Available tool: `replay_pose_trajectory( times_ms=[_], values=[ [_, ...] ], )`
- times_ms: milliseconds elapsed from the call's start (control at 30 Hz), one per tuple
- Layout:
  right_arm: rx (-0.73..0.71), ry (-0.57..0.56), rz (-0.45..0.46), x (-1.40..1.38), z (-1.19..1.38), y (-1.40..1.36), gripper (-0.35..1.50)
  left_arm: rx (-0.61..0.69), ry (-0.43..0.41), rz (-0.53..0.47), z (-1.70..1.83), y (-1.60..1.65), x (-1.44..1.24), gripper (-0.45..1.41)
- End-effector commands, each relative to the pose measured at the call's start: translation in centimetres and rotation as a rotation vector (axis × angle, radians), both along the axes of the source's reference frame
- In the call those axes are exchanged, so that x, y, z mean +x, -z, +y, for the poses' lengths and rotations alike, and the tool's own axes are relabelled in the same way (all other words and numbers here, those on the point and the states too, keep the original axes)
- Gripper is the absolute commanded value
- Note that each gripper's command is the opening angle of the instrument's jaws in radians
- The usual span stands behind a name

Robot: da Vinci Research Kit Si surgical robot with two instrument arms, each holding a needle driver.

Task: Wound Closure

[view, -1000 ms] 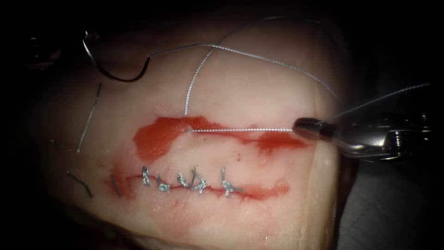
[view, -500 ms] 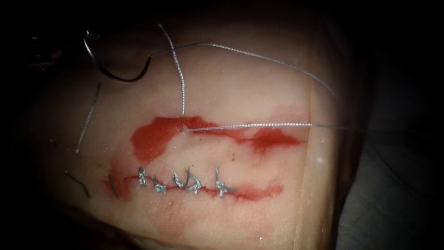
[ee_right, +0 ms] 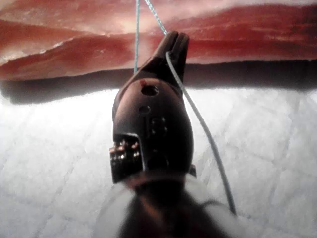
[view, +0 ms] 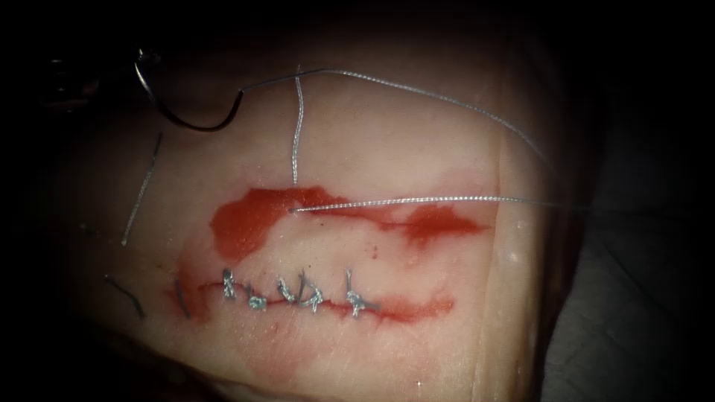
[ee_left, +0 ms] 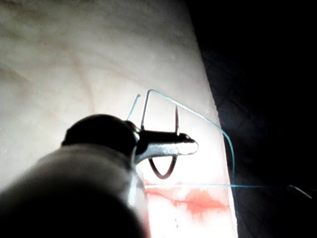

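The left hand (ee_left: 190, 145) is clenched on the needle (view: 186, 119); the right hand (ee_right: 173, 42) grasps the thread (view: 417, 199).

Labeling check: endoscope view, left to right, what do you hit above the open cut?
needle, its upper end held in the left hand at the far left → short upright run of thread rising from the red fluid → long thread strand running off right, gripped by the right hand.
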State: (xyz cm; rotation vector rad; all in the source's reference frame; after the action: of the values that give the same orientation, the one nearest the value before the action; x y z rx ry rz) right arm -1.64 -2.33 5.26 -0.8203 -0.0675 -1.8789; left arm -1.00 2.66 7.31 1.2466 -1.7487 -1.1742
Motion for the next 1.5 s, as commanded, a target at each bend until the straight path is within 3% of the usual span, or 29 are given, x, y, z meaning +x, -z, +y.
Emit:
replay_pose_trajectory(
  times_ms=[33,67,200,233,333,500,600,633,733,800,833,867,1033,1100,1133,1200,1267,1333,1367,1467,1500],
  values=[
    [-0.018,-0.015,0.025,0.15,-0.08,-0.04,-0.35,-0.002,0.001,0.000,0.03,-0.05,-0.05,-0.45],
    [-0.018,-0.015,0.025,0.15,-0.08,-0.04,-0.35,-0.002,0.001,0.000,0.03,-0.05,-0.05,-0.45],
    [-0.148,-0.043,0.032,0.35,-0.13,0.03,0.99,-0.002,-0.001,-0.001,0.04,-0.06,-0.03,-0.45],
    [-0.178,-0.047,0.034,0.41,-0.15,0.05,1.08,-0.014,0.000,0.000,0.05,-0.07,-0.02,-0.45],
    [-0.221,-0.066,0.105,0.61,-0.21,0.16,1.09,-0.049,0.038,0.038,0.08,-0.08,0.02,-0.45],
    [-0.192,0.037,0.242,1.02,-0.37,0.38,1.09,-0.150,0.135,0.186,0.18,-0.08,0.17,-0.45],
    [-0.121,0.062,0.363,1.33,-0.55,0.50,1.09,-0.229,0.166,0.298,0.22,-0.13,0.26,-0.45],
    [-0.066,0.080,0.447,1.55,-0.70,0.57,1.09,-0.242,0.177,0.356,0.24,-0.17,0.30,-0.45],
    [-0.009,0.100,0.524,1.77,-0.85,0.63,1.09,-0.296,0.172,0.430,0.24,-0.24,0.32,-0.45],
    [0.040,0.130,0.592,1.94,-0.98,0.69,1.11,-0.330,0.129,0.494,0.21,-0.32,0.32,-0.45],
    [0.087,0.169,0.652,2.10,-1.09,0.75,1.08,-0.453,0.013,0.588,0.15,-0.43,0.28,-0.45],
    [0.087,0.169,0.652,2.10,-1.09,0.75,1.08,-0.453,0.013,0.588,0.15,-0.43,0.28,-0.45],
    [0.165,0.246,0.811,2.37,-1.20,0.88,1.20,-0.812,-0.337,0.732,-0.16,-0.67,0.08,-0.45],
    [0.163,0.291,0.961,2.42,-1.20,0.91,1.30,-1.102,-0.581,0.765,-0.42,-0.80,-0.03,-0.45],
    [0.163,0.291,0.961,2.42,-1.20,0.91,1.30,-1.102,-0.581,0.765,-0.42,-0.80,-0.03,-0.45],
    [0.139,0.282,1.014,2.43,-1.19,0.90,1.31,-1.221,-0.690,0.774,-0.54,-0.88,-0.08,-0.45],
    [0.127,0.231,1.003,2.43,-1.16,0.88,1.36,-1.406,-0.715,0.746,-0.57,-0.95,-0.11,-0.45],
    [0.118,0.205,0.989,2.42,-1.14,0.85,1.31,-1.492,-0.699,0.774,-0.54,-0.98,-0.11,0.54],
    [0.115,0.198,0.985,2.41,-1.13,0.83,1.30,-1.525,-0.682,0.797,-0.53,-0.98,-0.09,0.76],
    [0.115,0.198,0.984,2.38,-1.11,0.80,1.30,-1.545,-0.666,0.813,-0.50,-0.94,-0.01,0.73],
    [0.115,0.199,0.984,2.36,-1.10,0.78,1.31,-1.555,-0.666,0.807,-0.49,-0.90,0.03,0.54]
  ],
)
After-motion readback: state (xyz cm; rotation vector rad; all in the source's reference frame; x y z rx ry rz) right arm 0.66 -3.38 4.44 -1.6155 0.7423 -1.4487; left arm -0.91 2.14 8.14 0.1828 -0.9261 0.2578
